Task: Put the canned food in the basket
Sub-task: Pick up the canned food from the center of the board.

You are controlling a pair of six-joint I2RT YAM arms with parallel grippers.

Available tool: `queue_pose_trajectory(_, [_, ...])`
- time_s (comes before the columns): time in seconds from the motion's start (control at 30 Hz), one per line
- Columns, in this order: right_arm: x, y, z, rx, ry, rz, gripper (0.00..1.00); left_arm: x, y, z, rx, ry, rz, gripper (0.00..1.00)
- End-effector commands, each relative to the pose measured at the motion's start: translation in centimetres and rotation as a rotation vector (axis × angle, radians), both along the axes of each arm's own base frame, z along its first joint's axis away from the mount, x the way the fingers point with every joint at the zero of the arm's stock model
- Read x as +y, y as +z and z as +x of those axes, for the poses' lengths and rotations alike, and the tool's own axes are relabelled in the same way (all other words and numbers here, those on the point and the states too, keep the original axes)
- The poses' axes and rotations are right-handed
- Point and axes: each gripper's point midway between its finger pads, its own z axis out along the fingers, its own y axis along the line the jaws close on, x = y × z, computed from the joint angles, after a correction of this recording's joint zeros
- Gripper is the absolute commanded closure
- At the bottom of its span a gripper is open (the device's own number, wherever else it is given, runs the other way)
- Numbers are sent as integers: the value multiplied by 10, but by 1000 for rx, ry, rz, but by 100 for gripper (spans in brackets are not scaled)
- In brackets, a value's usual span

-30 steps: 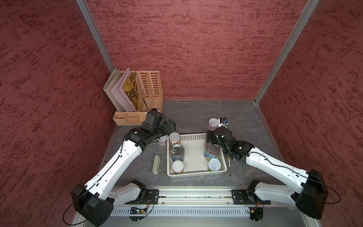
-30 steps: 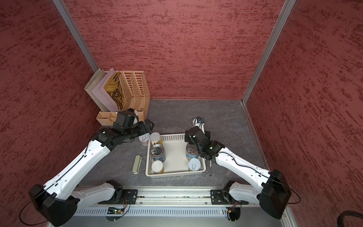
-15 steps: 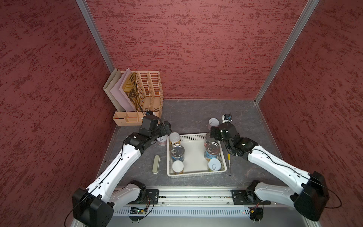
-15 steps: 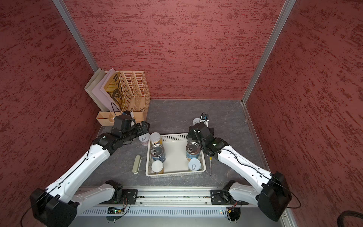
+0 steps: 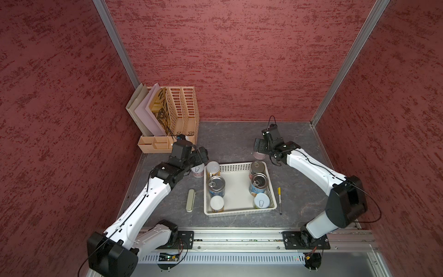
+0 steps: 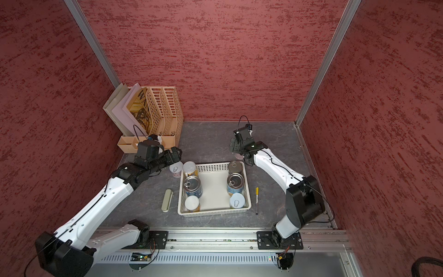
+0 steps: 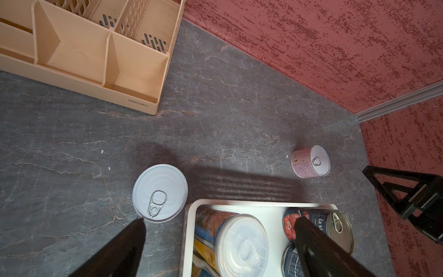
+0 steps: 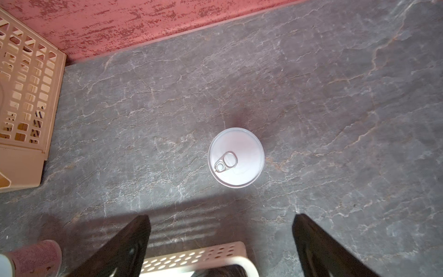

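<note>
Currently six cans (image 5: 217, 185) occupy the basket (image 5: 239, 211), two outside.

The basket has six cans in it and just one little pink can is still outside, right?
No, two are still outside the basket: a little pink can beside its far left corner and another pink can past its far right corner. Both top views show them. The count inside is right.

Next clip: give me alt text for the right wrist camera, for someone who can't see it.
A small white-topped pull-tab can stands upright on the grey table, ahead of the open, empty right gripper. The rim of the white basket shows between the jaws; a beige file holder and a pink-labelled can sit at the frame's edges.
</note>
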Motion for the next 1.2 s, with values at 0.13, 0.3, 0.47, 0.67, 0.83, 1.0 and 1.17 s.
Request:
queue_pose_trajectory(0.13, [-10, -21, 22, 82, -20, -47, 2, 1, 1, 2, -27, -6, 2, 0])
queue_pose_trajectory(0.3, [-12, -39, 30, 104, -9, -58, 2, 14, -6, 2, 26, 68, 43, 0])
queue_pose_trajectory(0.47, [-13, -49, 35, 127, -3, -41, 2, 2, -6, 3, -7, 6, 8, 0])
queue_pose_trajectory(0.67, [-9, -65, 38, 165, 14, -35, 2, -4, -7, 6, 7, -18, -8, 0])
queue_pose_trajectory(0.83, [-5, -79, 41, 208, 31, -37, 2, -5, -6, 5, 6, -21, -14, 0])
queue_pose_trajectory(1.0, [2, -90, 49, 240, 60, -41, 2, -3, -3, 4, -10, -17, -15, 0])
queue_pose_trajectory(1.17, [-6, -103, 51, 274, 33, -95, 2, -3, -3, 3, -7, -16, -17, 0])
